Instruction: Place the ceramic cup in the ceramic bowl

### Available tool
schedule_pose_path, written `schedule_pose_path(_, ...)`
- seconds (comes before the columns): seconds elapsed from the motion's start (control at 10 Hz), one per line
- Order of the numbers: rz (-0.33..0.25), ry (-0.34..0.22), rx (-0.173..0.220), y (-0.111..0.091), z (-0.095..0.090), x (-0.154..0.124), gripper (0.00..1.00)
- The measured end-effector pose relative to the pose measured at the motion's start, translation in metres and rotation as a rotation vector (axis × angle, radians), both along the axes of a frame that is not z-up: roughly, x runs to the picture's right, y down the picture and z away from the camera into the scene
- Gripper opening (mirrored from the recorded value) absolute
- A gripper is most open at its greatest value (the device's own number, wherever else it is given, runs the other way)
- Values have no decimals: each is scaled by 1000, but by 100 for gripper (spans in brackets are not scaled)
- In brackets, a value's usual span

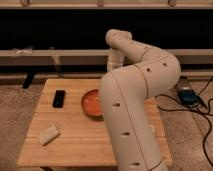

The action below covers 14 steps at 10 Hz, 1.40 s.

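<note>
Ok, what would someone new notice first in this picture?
The big white arm fills the middle and right, bending over the wooden table; its pincer is out of sight behind it. Left of it, the orange bowl sits partly covered by the arm, with a black object and a pale block farther left.

- Wooden table (75,145) sat centre, warmly lit.
- Speckled floor (15,107) spread all around it.
- Dark wall (60,27) loomed behind, crossed by a pale rail (65,52).
- Black cables (167,95) trailed across the floor, right side.
</note>
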<state>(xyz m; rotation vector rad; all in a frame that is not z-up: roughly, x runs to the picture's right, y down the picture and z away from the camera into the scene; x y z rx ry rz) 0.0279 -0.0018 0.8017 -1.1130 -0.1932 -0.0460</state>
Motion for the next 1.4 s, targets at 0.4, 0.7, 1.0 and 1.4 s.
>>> schedule_pose_path(0.4, -55, -110, 25, 11, 35, -35, 24)
schedule_pose_path(0.7, -72, -151, 44, 15, 59, -49, 54)
schedule_pose_path(1.0, -81, -184, 69, 11, 63, -62, 79)
schedule_pose_path(1.4, -86, -227, 93, -2, 56, -80, 80)
